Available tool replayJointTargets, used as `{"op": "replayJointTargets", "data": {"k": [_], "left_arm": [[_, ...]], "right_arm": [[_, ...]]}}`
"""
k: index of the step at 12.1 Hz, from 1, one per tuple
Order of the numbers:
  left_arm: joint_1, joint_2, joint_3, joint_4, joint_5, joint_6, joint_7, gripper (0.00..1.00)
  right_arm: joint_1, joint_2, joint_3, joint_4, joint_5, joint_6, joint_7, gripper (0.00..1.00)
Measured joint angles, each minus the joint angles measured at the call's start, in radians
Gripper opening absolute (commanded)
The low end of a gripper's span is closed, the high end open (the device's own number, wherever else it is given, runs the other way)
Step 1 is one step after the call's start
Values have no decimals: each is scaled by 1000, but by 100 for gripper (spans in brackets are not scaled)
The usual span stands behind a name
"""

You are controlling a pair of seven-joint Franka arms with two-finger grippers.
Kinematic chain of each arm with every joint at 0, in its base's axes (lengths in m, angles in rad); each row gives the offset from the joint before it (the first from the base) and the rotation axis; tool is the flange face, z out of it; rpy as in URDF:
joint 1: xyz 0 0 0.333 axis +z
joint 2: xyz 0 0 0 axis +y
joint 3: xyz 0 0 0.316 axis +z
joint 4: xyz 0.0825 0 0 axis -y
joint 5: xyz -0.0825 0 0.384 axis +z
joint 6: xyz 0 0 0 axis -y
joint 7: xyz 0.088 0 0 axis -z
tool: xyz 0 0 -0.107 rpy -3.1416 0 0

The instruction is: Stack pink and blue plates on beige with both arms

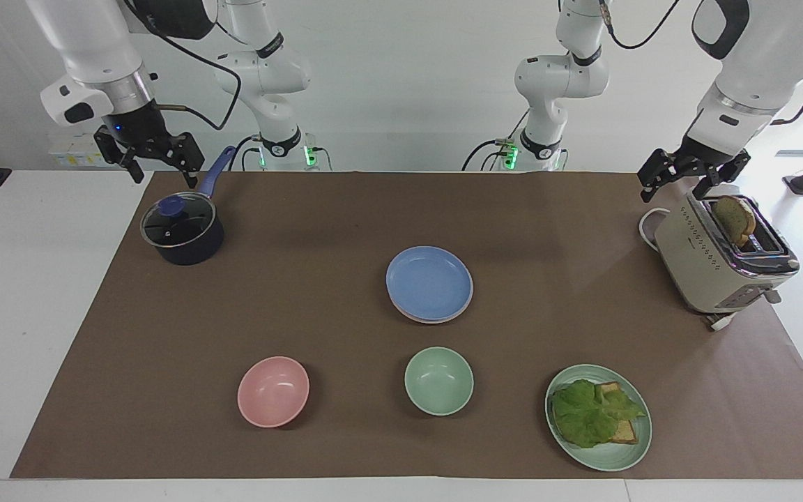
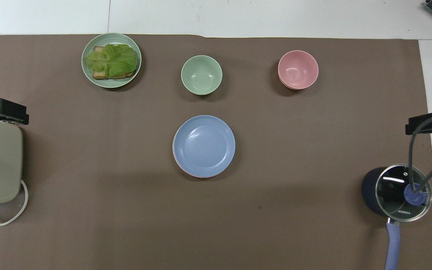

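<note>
Your round matte blue plate [image 1: 429, 282] tops the stack mid-table, pink rim [image 1: 412, 316] peeking beneath, about midway between the right gripper [image 1: 150, 155] and left gripper [image 1: 691, 178], both raised at the ends with fingers apart, empty.

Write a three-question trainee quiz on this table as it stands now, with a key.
1. True or false: the blue plate lies on top of the stack.
2. Which item is nearest the blue plate? A) green bowl B) pot C) toaster
3. Fill in: the left gripper hangs open above the ____.

Key
1. True; a pink plate rim shows under it.
2. A.
3. Toaster. The right gripper, also open, is up by the pot.
</note>
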Motion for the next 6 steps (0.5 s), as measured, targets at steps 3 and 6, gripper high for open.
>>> {"op": "replayJointTargets", "data": {"k": [3, 6], "left_arm": [[0, 0, 0, 0, 0, 0, 0, 100], [0, 0, 0, 0, 0, 0, 0, 100]], "right_arm": [[0, 2, 4, 12, 1, -14, 0, 100], [2, 2, 16, 12, 3, -43, 0, 100]]}}
